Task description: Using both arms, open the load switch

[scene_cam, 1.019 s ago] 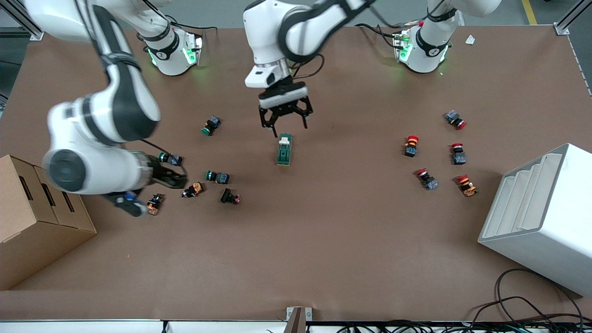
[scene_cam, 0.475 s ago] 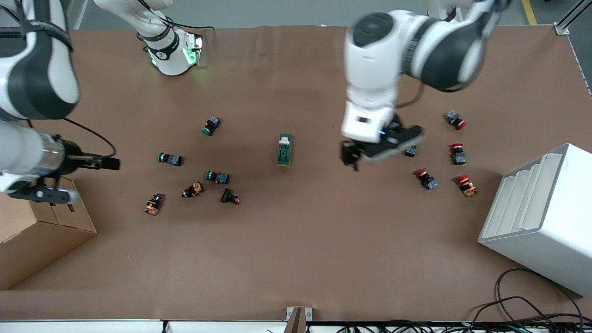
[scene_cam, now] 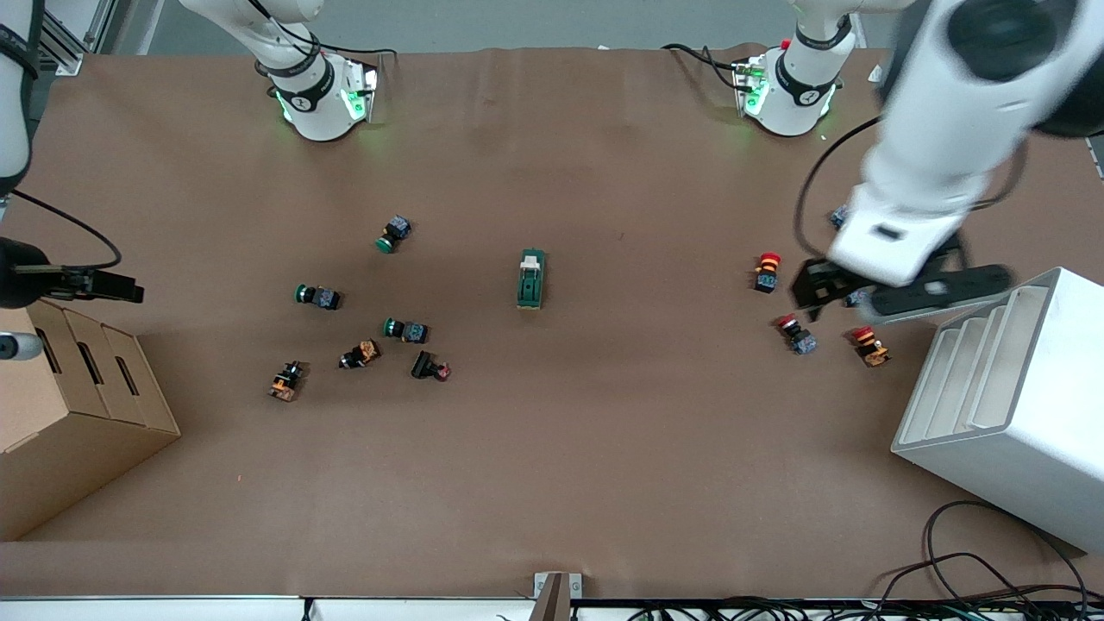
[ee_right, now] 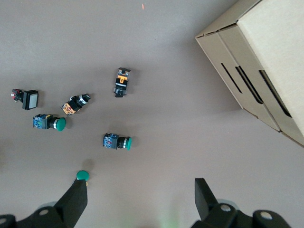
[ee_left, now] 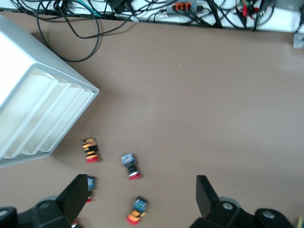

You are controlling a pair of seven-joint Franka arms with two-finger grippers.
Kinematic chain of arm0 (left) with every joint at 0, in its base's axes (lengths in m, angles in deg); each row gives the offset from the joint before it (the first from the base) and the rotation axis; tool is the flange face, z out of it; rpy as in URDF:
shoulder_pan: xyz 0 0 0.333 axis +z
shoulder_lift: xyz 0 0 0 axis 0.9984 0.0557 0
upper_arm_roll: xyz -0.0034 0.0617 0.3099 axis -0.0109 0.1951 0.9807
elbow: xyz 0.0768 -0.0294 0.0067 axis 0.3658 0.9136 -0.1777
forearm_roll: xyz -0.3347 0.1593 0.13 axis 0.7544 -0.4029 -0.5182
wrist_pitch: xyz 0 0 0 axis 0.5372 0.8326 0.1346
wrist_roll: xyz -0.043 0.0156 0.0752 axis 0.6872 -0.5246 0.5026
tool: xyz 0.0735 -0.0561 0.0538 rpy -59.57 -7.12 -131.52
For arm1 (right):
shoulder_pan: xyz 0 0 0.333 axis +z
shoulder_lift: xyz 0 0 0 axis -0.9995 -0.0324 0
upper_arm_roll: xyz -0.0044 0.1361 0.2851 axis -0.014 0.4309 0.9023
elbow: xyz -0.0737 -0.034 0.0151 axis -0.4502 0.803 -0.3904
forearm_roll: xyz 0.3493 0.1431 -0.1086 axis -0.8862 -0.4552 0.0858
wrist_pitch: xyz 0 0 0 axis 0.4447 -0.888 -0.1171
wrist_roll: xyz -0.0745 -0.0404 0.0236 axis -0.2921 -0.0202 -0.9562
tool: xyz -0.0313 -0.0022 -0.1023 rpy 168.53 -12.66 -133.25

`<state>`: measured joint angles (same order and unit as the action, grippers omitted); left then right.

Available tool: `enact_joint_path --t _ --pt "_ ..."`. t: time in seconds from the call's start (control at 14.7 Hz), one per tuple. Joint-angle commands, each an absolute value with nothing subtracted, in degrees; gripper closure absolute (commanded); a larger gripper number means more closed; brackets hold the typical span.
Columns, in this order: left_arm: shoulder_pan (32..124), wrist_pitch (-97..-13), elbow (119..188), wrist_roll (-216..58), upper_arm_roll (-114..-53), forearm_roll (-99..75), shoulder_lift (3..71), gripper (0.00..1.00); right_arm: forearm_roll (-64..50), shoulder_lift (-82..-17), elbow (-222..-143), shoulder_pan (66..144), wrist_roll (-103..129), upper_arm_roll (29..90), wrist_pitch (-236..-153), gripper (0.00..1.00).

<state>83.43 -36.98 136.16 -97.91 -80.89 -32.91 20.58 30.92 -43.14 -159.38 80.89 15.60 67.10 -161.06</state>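
The load switch (scene_cam: 531,279), a dark green oblong block with a cream toggle at its end toward the robots' bases, lies alone in the middle of the table. Neither gripper touches it, and only a sliver of it shows at the lower right edge of the left wrist view. My left gripper (scene_cam: 875,297) hangs open over the red push buttons (ee_left: 131,166) at the left arm's end, with nothing between its fingers (ee_left: 76,195). My right gripper (scene_cam: 108,285) hovers open and empty by the cardboard box (scene_cam: 60,414) at the right arm's end, above the green push buttons (ee_right: 116,142).
A white ribbed rack (scene_cam: 1009,405) stands at the left arm's end, close to the left gripper. Green and orange push buttons (scene_cam: 405,329) lie scattered toward the right arm's end. Cables (scene_cam: 966,561) trail along the table edge nearest the front camera.
The left gripper has swung from over the load switch to over the red buttons. The right gripper has drawn back from the green buttons toward the cardboard box. The switch has not moved.
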Motion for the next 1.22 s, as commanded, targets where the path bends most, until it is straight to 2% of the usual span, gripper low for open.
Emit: enact_joint_path --t 0.0,0.2,0.41,0.61,0.81,1.15 --pt "82.67 -33.19 138.12 -87.6 -75.44 -27.74 15.94 0.0 31.93 -41.97 -158.7 80.06 15.57 68.34 -159.18 0.0" --pt "83.03 -29.84 140.92 -82.31 -71.48 -23.88 11.9 0.0 30.96 -41.71 -157.38 79.7 15.74 68.78 -157.95 0.0" --pt "83.03 -29.84 147.59 -72.48 -68.05 -20.79 6.72 0.0 30.7 -41.27 -157.37 80.05 16.01 69.13 -154.97 0.0" --pt "83.03 -29.84 151.64 -72.27 -67.69 -20.09 3.11 0.0 29.21 -39.17 -157.81 79.97 16.01 68.96 -154.43 0.0" --pt "82.76 -29.84 152.18 -72.71 -68.22 -20.0 2.39 0.0 29.2 -37.93 -158.6 82.33 17.14 68.08 -154.34 0.0" --pt "82.59 -29.49 152.36 -73.24 -68.31 -19.91 1.69 0.0 29.9 -32.4 -165.01 87.34 19.26 63.61 -155.83 0.0"
